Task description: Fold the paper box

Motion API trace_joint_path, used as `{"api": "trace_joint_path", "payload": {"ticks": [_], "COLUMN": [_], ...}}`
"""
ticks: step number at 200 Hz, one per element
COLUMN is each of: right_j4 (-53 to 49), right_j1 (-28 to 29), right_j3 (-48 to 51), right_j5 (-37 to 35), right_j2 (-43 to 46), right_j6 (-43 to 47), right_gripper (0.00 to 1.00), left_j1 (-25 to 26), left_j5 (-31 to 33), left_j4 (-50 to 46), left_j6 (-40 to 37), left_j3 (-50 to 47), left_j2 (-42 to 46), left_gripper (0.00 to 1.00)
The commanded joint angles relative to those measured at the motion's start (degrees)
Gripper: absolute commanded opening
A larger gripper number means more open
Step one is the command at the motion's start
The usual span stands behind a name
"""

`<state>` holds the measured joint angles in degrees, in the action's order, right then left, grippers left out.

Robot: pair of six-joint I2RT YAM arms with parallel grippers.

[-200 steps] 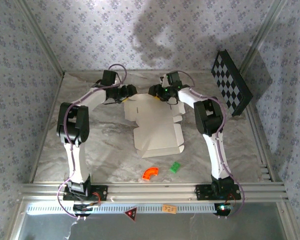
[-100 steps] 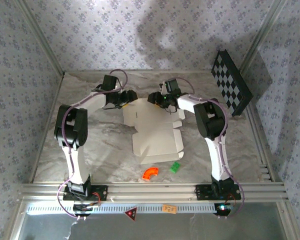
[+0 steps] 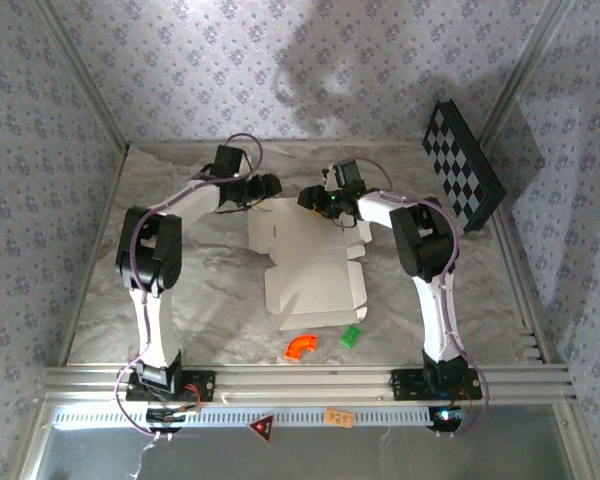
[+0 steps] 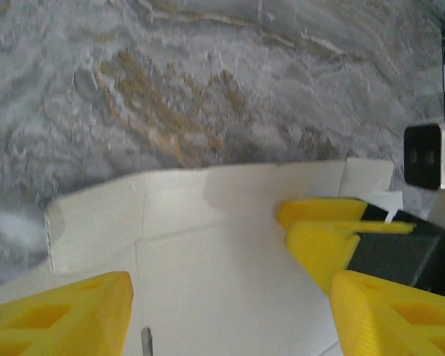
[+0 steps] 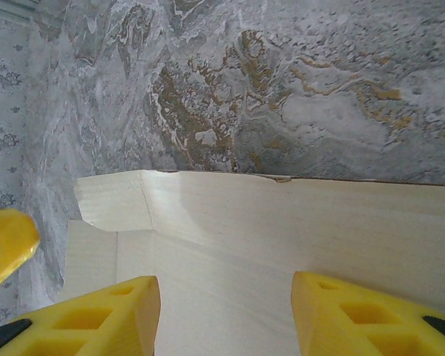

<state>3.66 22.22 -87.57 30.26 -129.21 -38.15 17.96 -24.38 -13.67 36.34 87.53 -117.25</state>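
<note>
The table [image 3: 195, 300] has the box [image 3: 312, 268] lying flat in the middle, not folded up yet. The box is thin card. I think it is very light and bendy, and it would slide on the table if pushed. It could crease or tear if squeezed hard. A good place to take hold looks like the far flap [image 5: 230, 200], close to a fold line, so it bends where it should. The left arm [image 3: 150, 250] and right arm [image 3: 427, 245] both reach out long and bend in toward each other at the far end of the box. The left gripper [image 3: 267, 186] has its jaws wide apart over the far edge, holding nothing. The right gripper [image 3: 308, 197] is just beside it, jaws apart too, holding nothing
</note>
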Motion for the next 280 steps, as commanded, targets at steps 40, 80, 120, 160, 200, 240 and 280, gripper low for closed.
{"api": "trace_joint_path", "payload": {"ticks": [40,80,120,160,200,240,280], "right_j4": [-9.0,-8.9,-8.3,-8.2,-8.2,-8.9,-8.8], "right_j1": [-1.3,-1.1,-1.0,-0.9,-0.9,-0.9,-0.8], "right_j3": [-0.5,-0.2,0.4,0.7,1.0,1.1,2.2], "right_j5": [-2.3,-1.8,-1.3,-1.4,-0.9,-0.7,-0.4], "right_j2": [-2.2,-1.9,-1.8,-1.4,-1.2,-0.7,0.0], "right_j6": [0.9,0.8,0.5,0.8,0.7,1.2,1.5], "right_gripper": [0.53,0.53,0.53,0.53,0.53,0.51,0.45], "left_j1": [-0.2,-0.2,-0.2,0.0,1.5,3.0,3.7], "left_j5": [7.0,7.4,4.8,3.1,1.4,-0.1,-2.5], "left_j4": [-8.7,-12.9,-14.6,-14.3,-14.0,-12.4,-10.0], "left_j6": [-2.3,-3.2,-3.0,-3.1,-3.3,-2.2,-0.2], "left_j3": [9.4,13.7,16.6,17.4,17.6,17.6,17.6], "left_j2": [-5.3,-8.9,-11.7,-11.7,-9.8,-10.2,-12.1], "left_gripper": [0.74,0.76,0.76,0.72,0.69,0.67,0.67]}}
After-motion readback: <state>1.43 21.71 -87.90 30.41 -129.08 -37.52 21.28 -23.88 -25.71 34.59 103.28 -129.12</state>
